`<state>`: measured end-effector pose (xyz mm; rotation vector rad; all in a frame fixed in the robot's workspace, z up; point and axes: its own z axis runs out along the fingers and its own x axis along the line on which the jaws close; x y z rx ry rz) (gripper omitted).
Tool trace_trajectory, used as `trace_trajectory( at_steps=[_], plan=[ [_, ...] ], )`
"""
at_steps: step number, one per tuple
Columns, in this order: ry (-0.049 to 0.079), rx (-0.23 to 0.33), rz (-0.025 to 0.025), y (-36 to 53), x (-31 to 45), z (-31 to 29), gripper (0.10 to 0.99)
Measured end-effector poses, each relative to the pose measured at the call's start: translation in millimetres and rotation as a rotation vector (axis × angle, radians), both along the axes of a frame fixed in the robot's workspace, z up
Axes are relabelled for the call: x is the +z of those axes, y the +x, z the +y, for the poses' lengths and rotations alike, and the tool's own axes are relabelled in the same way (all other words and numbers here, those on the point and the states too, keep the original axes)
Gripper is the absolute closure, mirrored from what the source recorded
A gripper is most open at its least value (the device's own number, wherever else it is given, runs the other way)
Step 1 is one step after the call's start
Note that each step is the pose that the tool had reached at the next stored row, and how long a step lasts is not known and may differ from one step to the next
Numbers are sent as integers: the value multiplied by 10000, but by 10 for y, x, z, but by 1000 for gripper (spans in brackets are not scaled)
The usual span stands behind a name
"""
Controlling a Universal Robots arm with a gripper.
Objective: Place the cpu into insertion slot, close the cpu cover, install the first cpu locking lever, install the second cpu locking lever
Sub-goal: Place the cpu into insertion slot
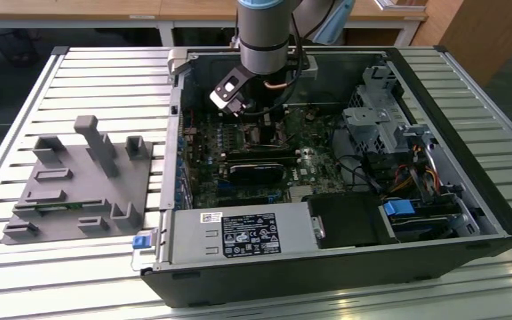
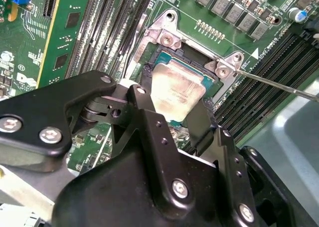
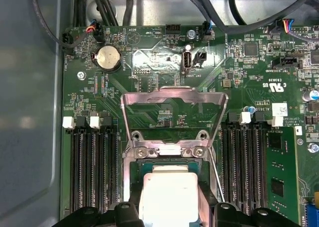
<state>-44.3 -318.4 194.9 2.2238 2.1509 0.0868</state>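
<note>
Silvery slats of the table [image 1: 87, 73] carry the open computer case [image 1: 345, 273] in the exterior view, where we see the arm [image 1: 265, 33] reach down into its far part. In the second wrist view the gripper [image 2: 169, 101] clamps the cpu [image 2: 177, 87] by two edges at the insertion slot [image 2: 174, 53]; we cannot tell whether it is seated. In the first wrist view the cpu cover [image 3: 174, 95] stands raised just beyond the cpu.
</note>
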Motion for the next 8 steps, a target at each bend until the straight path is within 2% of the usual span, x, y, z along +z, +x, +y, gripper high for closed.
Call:
trace_trajectory(
  at_steps=[7, 8],
  plan=[
    [10, -2, -7, 1, -4, 2, 549],
    [7, -3, -5, 1, -3, 1, 486]
  ],
)
